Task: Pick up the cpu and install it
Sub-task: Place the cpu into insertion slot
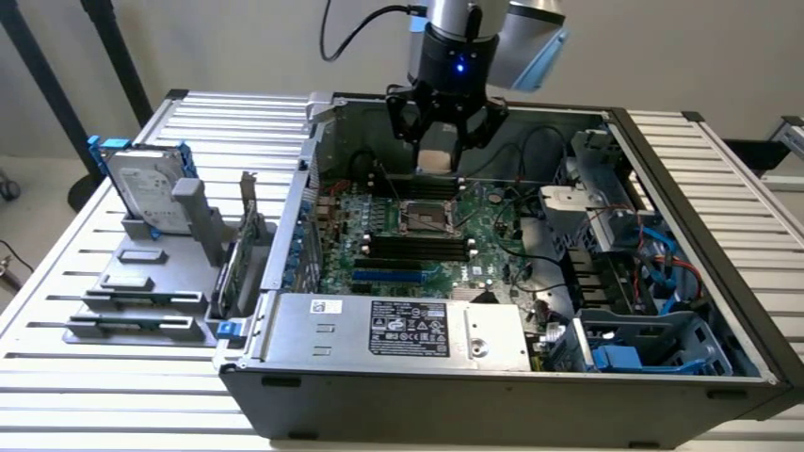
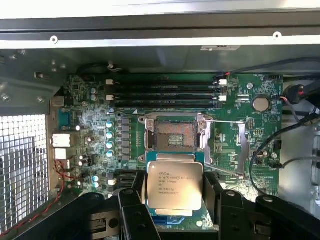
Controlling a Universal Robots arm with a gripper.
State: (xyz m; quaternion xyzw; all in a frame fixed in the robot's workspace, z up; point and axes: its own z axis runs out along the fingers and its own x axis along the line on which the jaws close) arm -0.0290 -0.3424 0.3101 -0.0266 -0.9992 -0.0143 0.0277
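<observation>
Stage: the pick-up looks done and the install does not. The cpu [image 2: 174, 187] is off the worktop [image 1: 75, 311] and in the air inside the open computer case [image 1: 503, 386].
End effector: the end effector [image 1: 445, 143] is pinching the cpu by two opposite edges, with a black finger [image 2: 131, 210] on either side of it.
Where the cpu is: hanging flat over the motherboard [image 2: 240, 125], near the socket [image 2: 174, 134] and clear of it, touching nothing but the fingers.
Left to do, as I judge it: the socket stands bare, its contact field showing and no chip in it, so the seating is not yet made.
Cpu, look and feel: small, flat and square, with a dull silver-grey metal lid printed with fine dark lettering and a thin darker rim showing around it.
Socket: a square metal frame around a dark centre, with a thin wire lever running off one side.
Motherboard: green and densely studded with small round capacitors, with long black memory slots [image 2: 165, 92] lying in parallel.
Case: grey sheet metal, with a boxy labelled power supply [image 1: 402, 330] at the near edge.
Off to the exterior view's left: a silver hard drive [image 1: 141, 188] in a blue bracket stands upright in a grey holder on the slatted worktop.
</observation>
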